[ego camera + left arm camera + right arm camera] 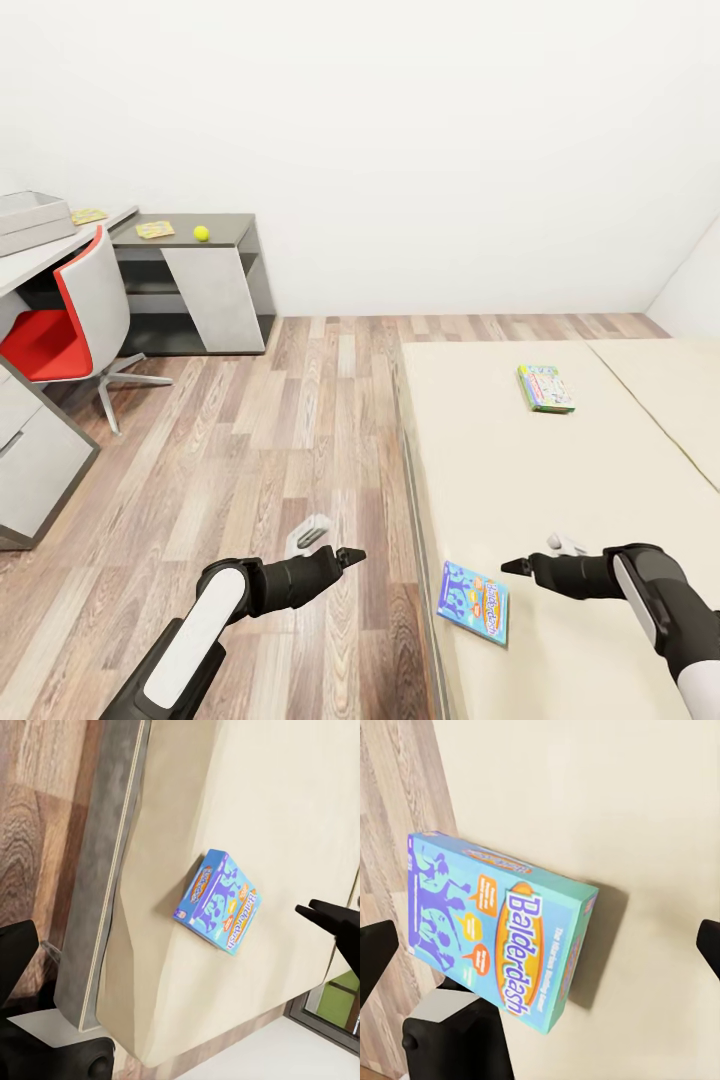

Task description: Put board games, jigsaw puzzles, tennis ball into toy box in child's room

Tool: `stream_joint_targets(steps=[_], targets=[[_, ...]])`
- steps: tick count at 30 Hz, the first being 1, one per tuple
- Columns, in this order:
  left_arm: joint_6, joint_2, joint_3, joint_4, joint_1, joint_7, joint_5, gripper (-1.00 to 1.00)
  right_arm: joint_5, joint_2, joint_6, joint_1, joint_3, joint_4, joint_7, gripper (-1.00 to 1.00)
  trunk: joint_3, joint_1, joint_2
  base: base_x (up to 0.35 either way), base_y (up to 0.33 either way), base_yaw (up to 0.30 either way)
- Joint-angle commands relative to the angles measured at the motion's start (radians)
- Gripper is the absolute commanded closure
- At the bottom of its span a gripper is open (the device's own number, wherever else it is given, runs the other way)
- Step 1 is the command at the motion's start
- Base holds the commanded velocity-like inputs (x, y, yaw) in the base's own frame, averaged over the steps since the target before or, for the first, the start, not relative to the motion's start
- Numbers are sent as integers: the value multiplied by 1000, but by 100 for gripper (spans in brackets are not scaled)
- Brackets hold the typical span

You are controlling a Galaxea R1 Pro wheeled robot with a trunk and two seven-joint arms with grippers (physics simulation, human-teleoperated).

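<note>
Balderdash [474,601]: lies flat at the bed's [560,470] near corner, one end just inside the floor-side edge.
Right fingers [517,566]: wide apart, empty, hovering just beside the box.
Left fingers [352,554]: over the floor, pointed at the bed; spread I cannot tell.
Risk: a push from the bed side could tip the box off onto the planks.
Monopoly [546,388]: mid-bed, well apart.
Ball [201,233]: on the far bench [235,228], likely to roll if knocked.

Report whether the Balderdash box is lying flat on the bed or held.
Lying flat, not held: the Balderdash box rests face-up near the bed's edge, between both grippers, untouched.
</note>
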Motion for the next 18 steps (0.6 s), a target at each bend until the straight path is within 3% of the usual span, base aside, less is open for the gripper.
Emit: stream_joint_targets(steps=[1, 18], targets=[[0, 1, -1, -1, -1, 10, 10, -100, -1, 2, 7, 0, -1, 0, 2, -100, -1, 0, 0, 0, 0, 0], [0, 1, 1, -1, -1, 10, 10, -100, -3, 16, 7, 3, 3, 2, 0, -100, -5, 0, 0, 0, 0, 0]])
